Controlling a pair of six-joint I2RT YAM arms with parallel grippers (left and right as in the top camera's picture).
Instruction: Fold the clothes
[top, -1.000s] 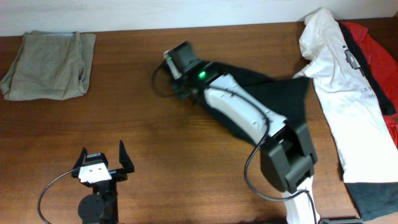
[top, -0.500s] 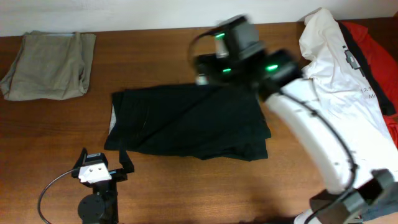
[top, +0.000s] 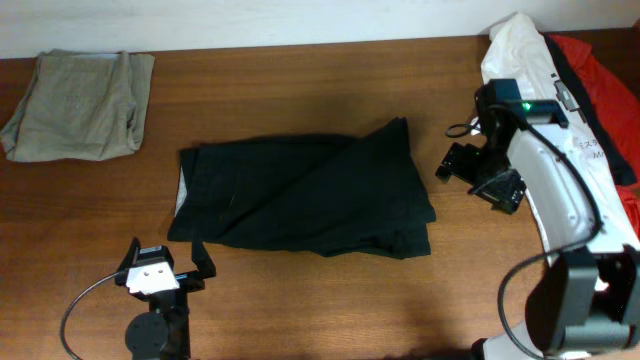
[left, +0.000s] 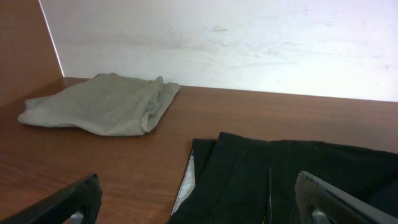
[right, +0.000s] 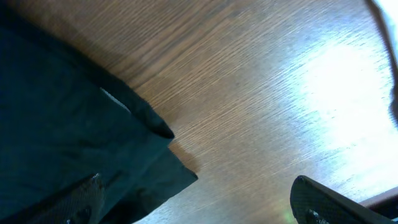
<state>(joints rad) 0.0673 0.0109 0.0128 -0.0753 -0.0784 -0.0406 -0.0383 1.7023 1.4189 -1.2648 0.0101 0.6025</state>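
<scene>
Progress looks partial. On the wooden table (top: 300, 80) the black garment (top: 300, 195) lies mid-table, doubled over into a rough rectangle. A diagonal crease runs across it, a pale strip of waistband shows at its left edge, and its lower right corner is bunched. By my reading it wants at least one more fold and some squaring up.

The white T-shirt (top: 560, 130) sprawls unfolded along the table's right side, lying over the red garment (top: 600, 70), which is crumpled at the far right corner. Neither looks started. A grey-khaki garment (top: 75, 90) sits neatly folded at the far left corner.

The right gripper (top: 481, 177) hovers just beside the black garment's right edge, between it and the T-shirt. Its jaws are spread wide, gripping nothing and touching no cloth, with bare wood between them in its wrist view. The left gripper (top: 165, 245) waits near the front edge just below the black garment's left corner. Its jaws are likewise parted and empty.
</scene>
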